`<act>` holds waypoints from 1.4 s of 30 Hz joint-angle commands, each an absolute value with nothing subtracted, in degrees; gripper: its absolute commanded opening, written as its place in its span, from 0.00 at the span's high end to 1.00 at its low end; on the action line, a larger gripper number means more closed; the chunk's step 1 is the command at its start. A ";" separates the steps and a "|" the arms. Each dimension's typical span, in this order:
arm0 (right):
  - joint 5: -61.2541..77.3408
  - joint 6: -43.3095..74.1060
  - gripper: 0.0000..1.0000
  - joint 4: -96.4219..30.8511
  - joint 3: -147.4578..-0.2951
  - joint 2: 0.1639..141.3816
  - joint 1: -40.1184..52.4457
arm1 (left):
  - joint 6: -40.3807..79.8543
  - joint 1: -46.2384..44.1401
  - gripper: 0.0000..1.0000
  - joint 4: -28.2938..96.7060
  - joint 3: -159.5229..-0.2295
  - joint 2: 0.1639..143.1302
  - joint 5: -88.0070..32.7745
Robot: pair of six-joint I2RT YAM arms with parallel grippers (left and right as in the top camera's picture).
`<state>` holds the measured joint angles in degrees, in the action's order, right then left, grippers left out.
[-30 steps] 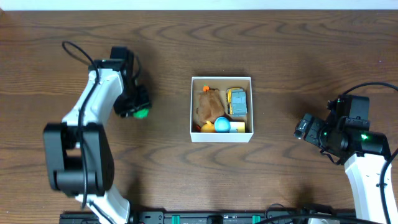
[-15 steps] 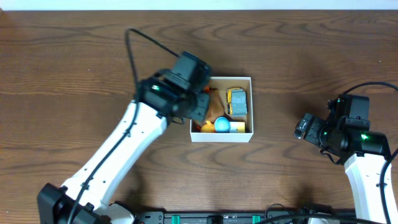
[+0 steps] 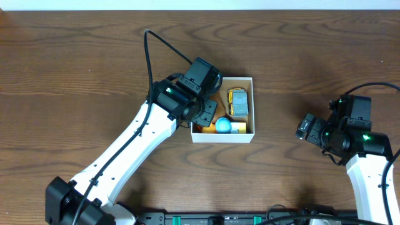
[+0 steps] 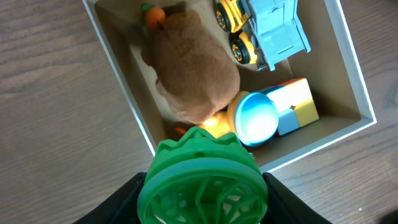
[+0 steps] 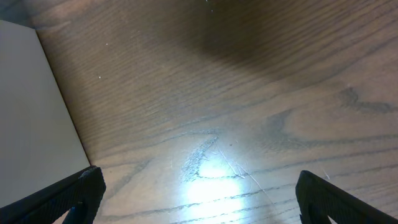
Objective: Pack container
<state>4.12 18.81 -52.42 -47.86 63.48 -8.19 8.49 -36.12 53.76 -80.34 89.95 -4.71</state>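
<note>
The container (image 3: 225, 137) stands near the middle of the desk (image 3: 75, 50), and the left arm reaches over its left side. The left fingers (image 3: 203, 115) are opening around a green ribbed toy (image 4: 202, 180), which fills the whole gap between them in the left wrist view. The toy hangs above the near left corner of the container, over the white wall, and I cannot tell if it touches anything under it. Inside the container a brown plush toy (image 4: 194, 71) lies on the left side, with a small orange piece (image 4: 154, 14) at its far end. Just to the right of it a blue and yellow truck (image 4: 268, 28) sits in the far right corner. At the near wall there is a light blue round cup (image 4: 256, 118) (it can also be a ball, the view does not decide it), touching a pastel block (image 4: 300, 107) of orange, yellow and blue. The right fingers (image 3: 305, 128) are well apart from the container, on the right side of the desk over bare wood; they are spread wide and hold nothing.
</note>
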 commanded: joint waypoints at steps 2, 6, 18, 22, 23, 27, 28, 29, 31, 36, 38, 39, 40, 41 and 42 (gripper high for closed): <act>4.32 18.13 0.01 -52.27 -47.66 63.72 -8.19 | 7.53 -36.25 0.44 53.93 -80.03 90.37 -3.86; 4.32 18.13 0.01 -52.27 -47.66 63.72 -8.19 | 7.53 -36.25 0.42 53.93 -80.03 90.37 -3.86; 4.32 18.13 0.01 -52.25 -47.66 63.72 -8.19 | 7.73 -36.75 0.43 53.93 -79.83 90.61 -4.05; 4.32 18.13 0.01 -52.27 -47.66 63.72 -8.19 | 7.70 -36.73 0.42 53.93 -79.75 90.61 -3.99; 4.32 18.13 0.01 -52.25 -47.66 63.72 -8.19 | 7.55 -36.73 0.42 53.95 -79.75 90.61 -3.57; 4.40 18.15 0.01 -50.68 -47.68 63.70 -8.19 | 7.33 -35.83 0.42 54.13 -79.75 89.91 5.30; 4.38 18.15 0.01 -49.30 -47.75 63.70 -8.16 | 7.35 -35.22 0.40 53.78 -79.75 89.52 7.46; 4.36 18.13 0.01 -47.75 -48.05 63.70 -8.16 | 7.35 -34.50 0.37 53.28 -79.75 89.08 8.69; 3.79 17.63 0.01 -44.62 -49.23 63.70 -7.73 | 7.33 -32.25 0.36 51.59 -79.75 87.90 10.00; -2.70 13.08 0.01 -35.57 -54.22 63.75 -3.55 | 7.33 -23.18 0.29 46.04 -79.75 84.60 9.89; -3.95 10.68 0.01 -32.25 -55.94 63.79 -1.04 | 7.35 -19.57 0.22 44.80 -79.75 83.66 9.69; -4.91 10.09 0.01 -31.14 -56.31 63.86 0.12 | 7.33 -18.09 0.01 44.58 -79.75 83.44 9.72; -6.48 9.41 0.01 -30.20 -56.42 64.01 1.41 | 7.29 -16.43 0.02 44.58 -79.75 83.40 9.76; -8.25 8.84 0.01 -29.93 -56.40 64.25 2.39 | 7.29 -15.05 0.02 44.69 -79.75 83.42 9.76; -10.98 7.94 0.01 -30.04 -56.40 65.04 3.49 | 7.31 -13.52 0.02 44.69 -79.75 83.53 9.74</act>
<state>-3.92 12.16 -29.76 -55.86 63.83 0.89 7.49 -16.19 44.60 -80.05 83.74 8.60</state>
